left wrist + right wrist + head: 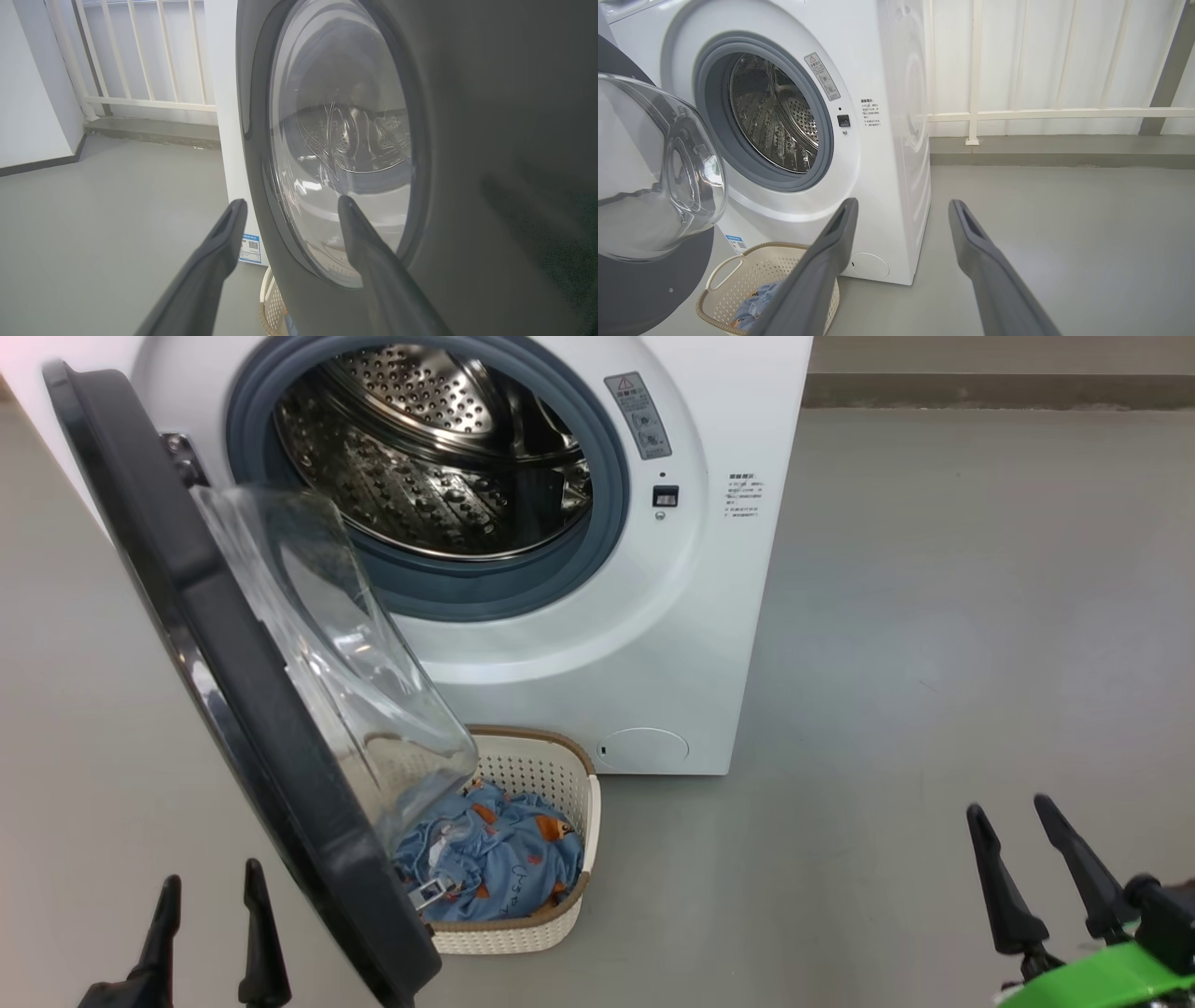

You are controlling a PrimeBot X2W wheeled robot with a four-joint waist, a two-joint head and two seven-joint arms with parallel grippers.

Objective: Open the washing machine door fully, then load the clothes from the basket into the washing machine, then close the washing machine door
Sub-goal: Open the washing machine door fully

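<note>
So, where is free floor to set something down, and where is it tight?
Free: the grey floor right of the washing machine, up to the right gripper, and the floor left of the washing machine door. Tight: the basket, close before the machine, with the door's glass bowl over the left of the clothes.

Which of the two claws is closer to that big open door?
The left claw, right beside the black rim of the washing machine door; the right claw hangs well apart, over the floor.
</note>
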